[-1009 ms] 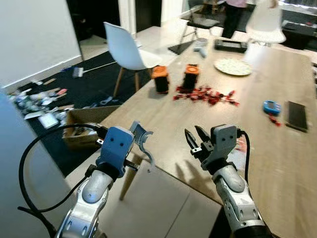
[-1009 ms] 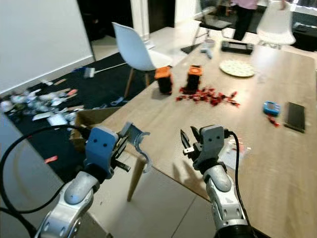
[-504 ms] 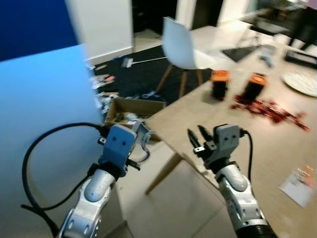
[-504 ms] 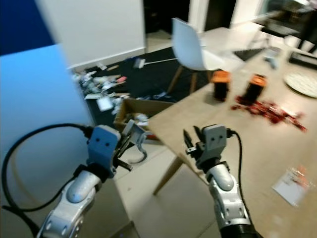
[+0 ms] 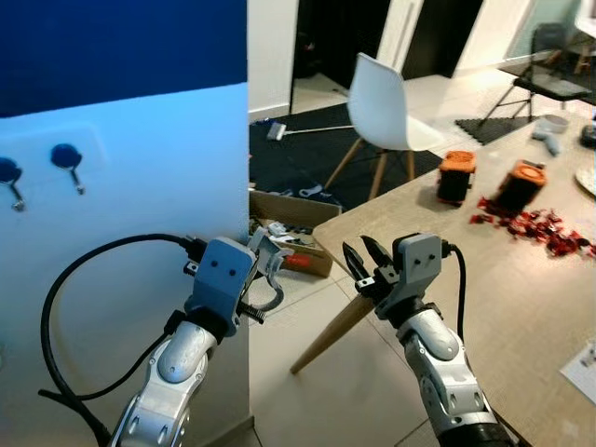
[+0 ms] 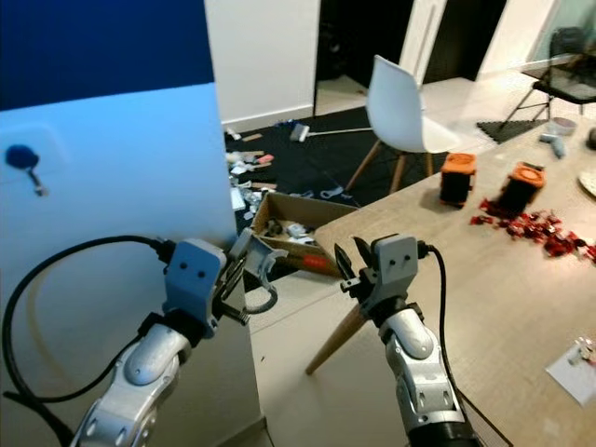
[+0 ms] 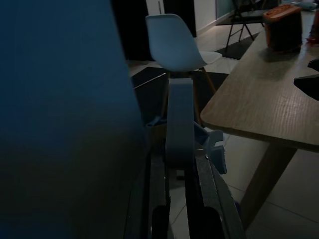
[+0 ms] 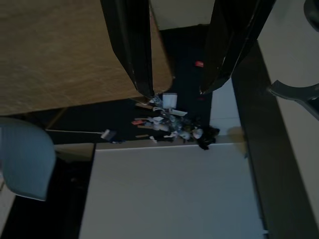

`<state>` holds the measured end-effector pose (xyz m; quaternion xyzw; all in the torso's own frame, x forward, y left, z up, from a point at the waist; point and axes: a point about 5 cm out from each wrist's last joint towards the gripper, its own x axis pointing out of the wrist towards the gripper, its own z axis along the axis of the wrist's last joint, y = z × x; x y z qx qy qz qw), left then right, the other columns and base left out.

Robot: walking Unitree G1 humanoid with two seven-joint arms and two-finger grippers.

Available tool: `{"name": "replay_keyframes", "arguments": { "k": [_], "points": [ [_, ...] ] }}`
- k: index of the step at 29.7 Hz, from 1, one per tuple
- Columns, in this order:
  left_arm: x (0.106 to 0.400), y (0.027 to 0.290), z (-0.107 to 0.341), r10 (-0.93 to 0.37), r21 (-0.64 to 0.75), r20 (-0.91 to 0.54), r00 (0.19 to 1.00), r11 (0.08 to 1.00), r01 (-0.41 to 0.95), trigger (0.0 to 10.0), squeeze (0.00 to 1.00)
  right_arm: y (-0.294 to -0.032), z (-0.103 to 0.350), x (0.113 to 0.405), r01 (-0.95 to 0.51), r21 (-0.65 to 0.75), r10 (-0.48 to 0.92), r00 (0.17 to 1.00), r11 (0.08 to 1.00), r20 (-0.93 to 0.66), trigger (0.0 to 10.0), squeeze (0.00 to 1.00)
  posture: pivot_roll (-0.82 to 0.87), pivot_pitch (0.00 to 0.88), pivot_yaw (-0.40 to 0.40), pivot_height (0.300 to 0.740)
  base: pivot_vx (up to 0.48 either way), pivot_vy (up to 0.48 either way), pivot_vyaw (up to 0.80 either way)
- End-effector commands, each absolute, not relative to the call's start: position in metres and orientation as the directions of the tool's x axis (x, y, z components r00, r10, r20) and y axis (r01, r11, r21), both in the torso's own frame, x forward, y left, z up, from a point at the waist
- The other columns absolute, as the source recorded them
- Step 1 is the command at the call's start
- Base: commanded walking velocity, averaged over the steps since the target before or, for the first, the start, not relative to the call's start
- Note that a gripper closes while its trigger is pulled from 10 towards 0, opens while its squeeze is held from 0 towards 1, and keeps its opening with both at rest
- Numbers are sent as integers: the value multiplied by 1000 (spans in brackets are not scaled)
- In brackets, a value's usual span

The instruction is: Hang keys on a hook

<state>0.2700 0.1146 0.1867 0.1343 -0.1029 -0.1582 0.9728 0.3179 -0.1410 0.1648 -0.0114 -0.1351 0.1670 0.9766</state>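
Observation:
My left gripper (image 5: pixel 267 268) is shut on the keys (image 5: pixel 270 279), a grey ring-shaped piece that juts out past the fingertips (image 7: pixel 180 119). It hangs in front of a pale blue wall panel (image 5: pixel 121 214). Two blue-capped hooks (image 5: pixel 66 159) (image 5: pixel 8 173) are mounted on that panel, up and to the left of the gripper and well apart from it; one hook (image 6: pixel 22 158) also appears in the right eye view. My right gripper (image 5: pixel 362 258) is open and holds nothing, raised beside the corner of the wooden table (image 5: pixel 521 270).
The table's leg (image 5: pixel 335 321) slants down to the tiled floor. A white chair (image 5: pixel 386 98) stands behind it. A cardboard box (image 5: pixel 289 219) and scattered clutter lie on the dark rug. Two orange-topped containers (image 5: pixel 456 175) and red pieces (image 5: pixel 535 233) sit on the table.
The camera has swung left: the table slid to the right of the picture and the blue wall with its hooks came into view. Both grippers edged along and turned with the camera.

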Motion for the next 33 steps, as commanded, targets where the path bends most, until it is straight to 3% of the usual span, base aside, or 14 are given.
{"name": "replay_keyframes", "arguments": {
  "k": [1,14,33],
  "points": [
    [269,114,184,-338,294,146,930,912,286,10000,0,-143,161,317,-320,-68,327,913,945,243,10000,0,130,159,-38,740,0,0,0],
    [269,115,186,-339,293,153,928,912,285,10000,0,-142,161,318,-318,-65,324,914,946,244,10000,0,137,156,-34,740,0,0,0],
    [269,114,186,-340,298,155,927,911,285,10000,0,-141,160,318,-317,-66,323,914,946,243,10000,0,140,157,-33,740,-356,0,0]
  ]
}}
